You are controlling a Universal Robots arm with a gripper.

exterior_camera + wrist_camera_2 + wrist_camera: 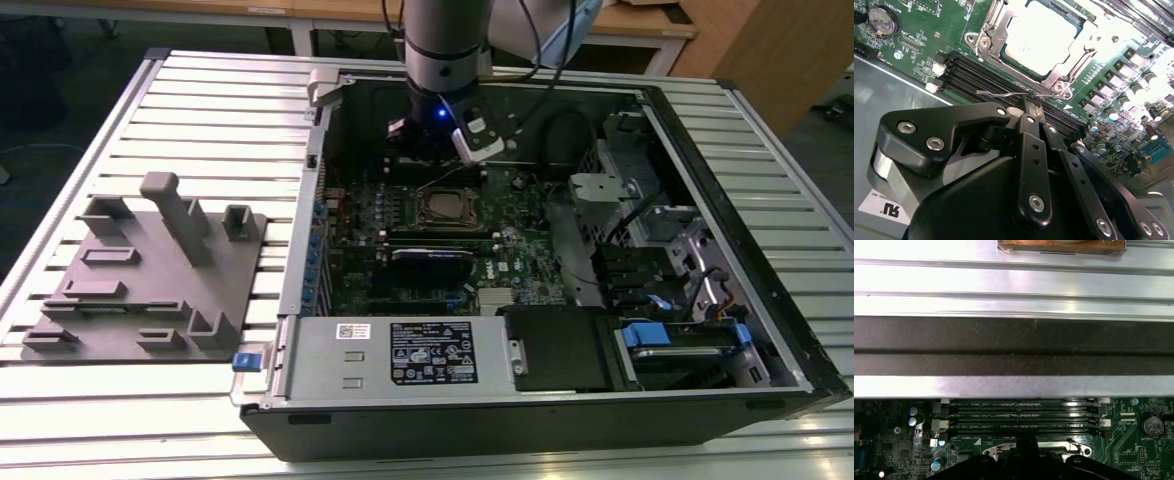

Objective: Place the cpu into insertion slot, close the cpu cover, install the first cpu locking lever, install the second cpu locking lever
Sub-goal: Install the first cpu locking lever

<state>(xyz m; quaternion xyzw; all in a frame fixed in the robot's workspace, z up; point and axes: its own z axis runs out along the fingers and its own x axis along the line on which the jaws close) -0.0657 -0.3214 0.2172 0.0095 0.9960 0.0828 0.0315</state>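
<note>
Inside the open computer case [561, 330] on the slatted metal table [200, 90], I hang over the far part of the green motherboard [400, 260]. My gripper [1030, 102] is pinched closed on the thin wire locking lever [999, 93], whose bent end lies across the black memory slots [979, 75]. Just beyond my fingertips in the second wrist view sits the insertion slot [985, 42], with the cpu [1041, 35] seated in it, its pale metal top showing through the window of the cpu cover [1066, 65], which lies flat over it. In the exterior view the socket [447, 208] sits just near of my arm. A grey fixture block [147, 270] rests on the table at the exterior view's left.
</note>
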